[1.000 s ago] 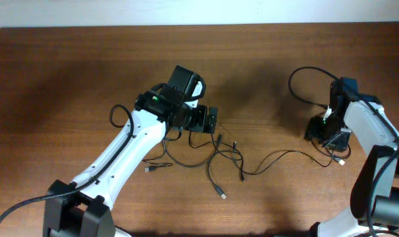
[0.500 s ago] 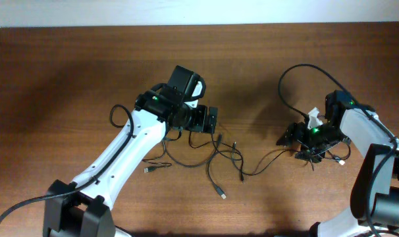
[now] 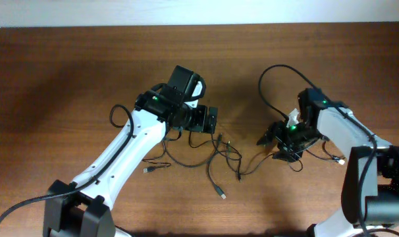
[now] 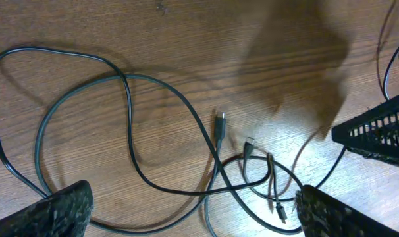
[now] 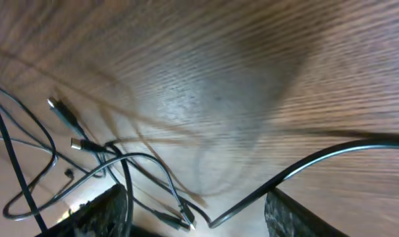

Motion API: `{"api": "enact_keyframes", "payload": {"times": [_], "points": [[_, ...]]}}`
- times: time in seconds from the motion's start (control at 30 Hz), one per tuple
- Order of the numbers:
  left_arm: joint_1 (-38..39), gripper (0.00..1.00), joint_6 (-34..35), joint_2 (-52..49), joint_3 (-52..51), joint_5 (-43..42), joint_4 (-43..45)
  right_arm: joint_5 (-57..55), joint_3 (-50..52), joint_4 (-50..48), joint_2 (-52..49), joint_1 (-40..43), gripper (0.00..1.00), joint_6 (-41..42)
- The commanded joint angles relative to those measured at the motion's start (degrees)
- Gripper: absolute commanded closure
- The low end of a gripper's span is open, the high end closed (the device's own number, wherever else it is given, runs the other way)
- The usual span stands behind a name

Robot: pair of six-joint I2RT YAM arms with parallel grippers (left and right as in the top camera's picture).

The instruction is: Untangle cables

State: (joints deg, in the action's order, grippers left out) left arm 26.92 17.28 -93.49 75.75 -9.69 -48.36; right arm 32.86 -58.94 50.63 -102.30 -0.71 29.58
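Right hand (image 3: 268, 143) has travelled left across the counter (image 3: 68, 72) since a second ago and now sits near the cables (image 3: 212, 158). Its fingers stand apart, released, with one cord running between them. Left hand (image 3: 214, 120) is unmoved, released, hovering over the loose loops at counter centre. The cord trailing rightward lies slacker. The right arm's thick cable (image 3: 279, 66) arcs behind it.

Thin black cables (image 3: 220, 153) are being shown sprawled in loose, overlapping loops on the table (image 3: 68, 79), small plugs exposed.
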Motion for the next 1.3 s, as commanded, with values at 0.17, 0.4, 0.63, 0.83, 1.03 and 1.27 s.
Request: {"api": "enact_keyframes", "payload": {"times": [0.17, 0.4, 0.63, 0.83, 1.03, 1.27], "points": [[-0.09, 0.01, -0.17, -0.48, 0.24, -0.59, 0.09, -4.63, 0.55, 0.07, -0.20, -1.20, 0.35, 12.94], [-0.09, 0.01, -0.17, -0.48, 0.24, -0.59, 0.09, -4.63, 0.57, 0.57, -0.20, -1.20, 0.76, 12.94], [-0.09, 0.01, -0.17, -0.48, 0.24, -0.59, 0.09, -4.37, 0.55, 1.01, -0.20, -1.20, 0.66, 12.87], [-0.09, 0.01, -0.17, -0.48, 0.24, -0.59, 0.09, -9.94, -5.68, 6.54, 1.40, -1.05, 0.96, 3.82], [-0.09, 0.01, -0.17, -0.48, 0.24, -0.59, 0.09, -23.04, -30.47, 28.20, 2.43, -1.16, 0.26, -10.75], [-0.09, 0.01, -0.17, -0.48, 0.24, -0.59, 0.09, -29.07, -24.02, 29.20, 1.31, -1.16, 0.03, -10.45]]}}
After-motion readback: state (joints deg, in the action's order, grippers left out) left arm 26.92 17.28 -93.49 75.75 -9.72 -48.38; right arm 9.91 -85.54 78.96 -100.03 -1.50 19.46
